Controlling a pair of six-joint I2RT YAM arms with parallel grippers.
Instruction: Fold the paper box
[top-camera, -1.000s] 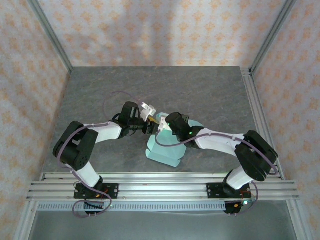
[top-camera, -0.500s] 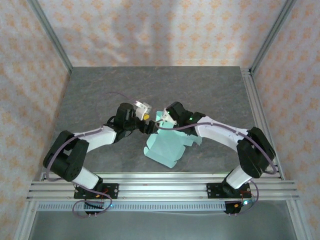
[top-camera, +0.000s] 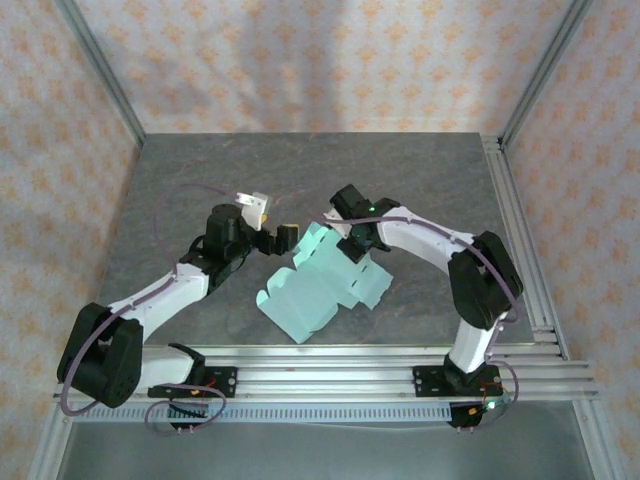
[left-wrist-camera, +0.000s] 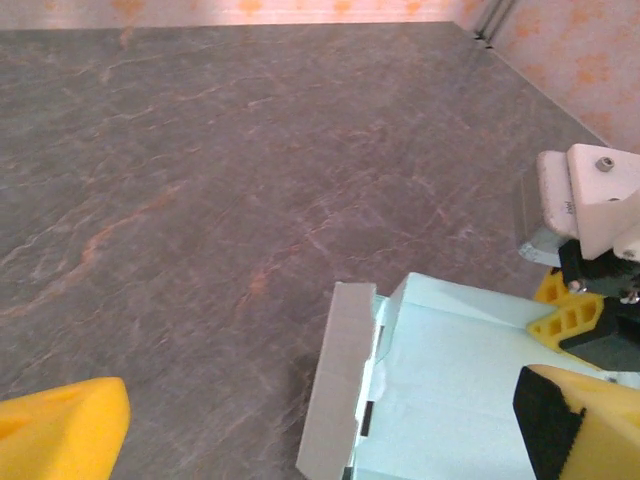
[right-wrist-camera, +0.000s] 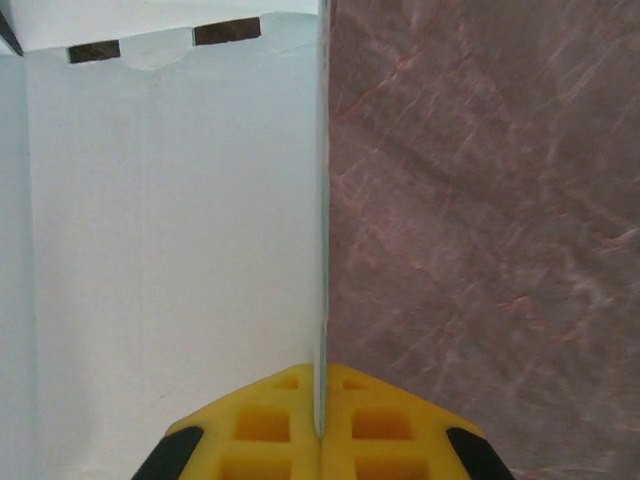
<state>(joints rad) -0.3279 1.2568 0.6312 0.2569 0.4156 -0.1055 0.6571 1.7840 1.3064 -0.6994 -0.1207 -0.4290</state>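
The paper box (top-camera: 315, 285) is lying mostly flat as an unfolded sheet, one narrow flap (left-wrist-camera: 335, 380) lifting; nearly all the folding is remaining, I judge. The right claw (right-wrist-camera: 320, 438) is clenching its far edge, and the left claw (top-camera: 273, 220) is gaping, released, just beside. Its long axis is running diagonally away from the right claw, toward the near left.
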